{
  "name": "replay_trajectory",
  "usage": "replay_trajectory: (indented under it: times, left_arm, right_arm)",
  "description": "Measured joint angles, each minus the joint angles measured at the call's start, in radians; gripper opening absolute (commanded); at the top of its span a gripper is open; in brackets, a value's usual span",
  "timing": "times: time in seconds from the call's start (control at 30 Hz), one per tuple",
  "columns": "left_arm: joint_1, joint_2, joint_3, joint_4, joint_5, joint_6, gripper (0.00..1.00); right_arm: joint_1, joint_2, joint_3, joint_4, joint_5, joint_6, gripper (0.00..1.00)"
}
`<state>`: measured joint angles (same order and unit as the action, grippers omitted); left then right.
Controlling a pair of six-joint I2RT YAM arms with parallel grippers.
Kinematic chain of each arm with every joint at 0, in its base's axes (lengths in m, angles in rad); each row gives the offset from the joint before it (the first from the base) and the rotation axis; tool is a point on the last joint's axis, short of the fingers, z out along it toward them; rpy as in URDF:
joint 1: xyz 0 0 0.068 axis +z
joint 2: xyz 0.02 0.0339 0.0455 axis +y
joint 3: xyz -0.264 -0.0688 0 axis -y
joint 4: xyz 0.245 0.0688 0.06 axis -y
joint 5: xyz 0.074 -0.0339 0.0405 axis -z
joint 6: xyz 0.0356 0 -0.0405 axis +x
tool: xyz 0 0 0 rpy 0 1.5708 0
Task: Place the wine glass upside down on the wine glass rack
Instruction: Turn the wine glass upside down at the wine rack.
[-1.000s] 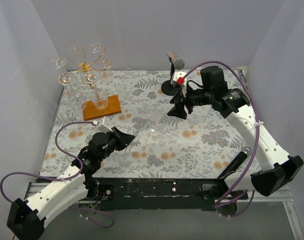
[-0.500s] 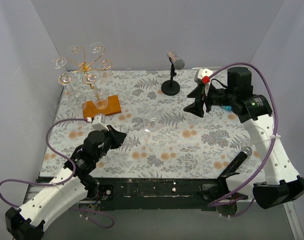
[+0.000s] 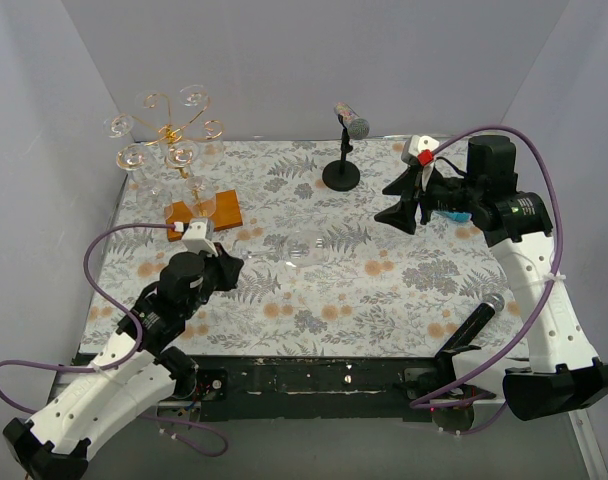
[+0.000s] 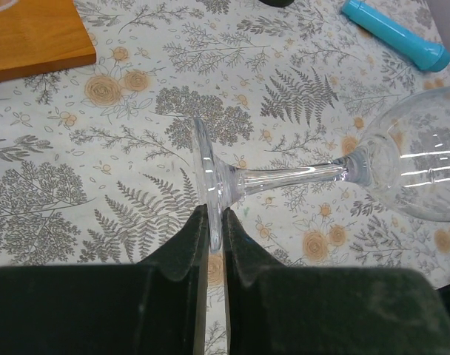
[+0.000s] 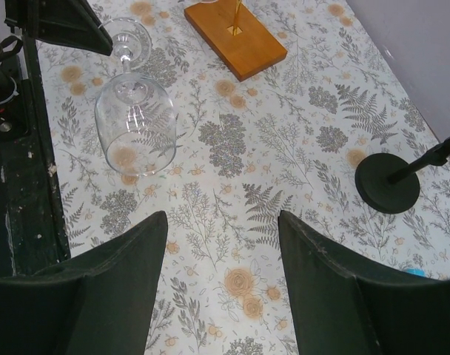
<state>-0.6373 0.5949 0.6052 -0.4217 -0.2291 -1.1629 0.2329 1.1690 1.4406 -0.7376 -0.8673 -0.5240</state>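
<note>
Left wrist view: the left gripper is pinched nearly shut on the rim of the glass's foot. The glass lies sideways straight ahead of the gripper, its stem running toward the right of the frame and its bowl at the right edge. Whether the bowl rests on the desk cannot be told.

From the top, the glass sits at mid-frame, just right of the left gripper. The rack stands at upper left, well apart from the glass.

The right gripper, at upper right near the mic stand, is spread wide and holds nothing. In its wrist view the glass lies at upper left.
</note>
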Motion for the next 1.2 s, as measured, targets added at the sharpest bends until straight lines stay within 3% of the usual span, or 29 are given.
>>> replay_trajectory:
  times: [1.2]
  left_arm:
    - [0.000, 0.105, 0.142, 0.006, 0.026, 0.521, 0.00]
  right_arm:
    - [-0.009, 0.021, -0.003, 0.007, -0.026, 0.053, 0.69]
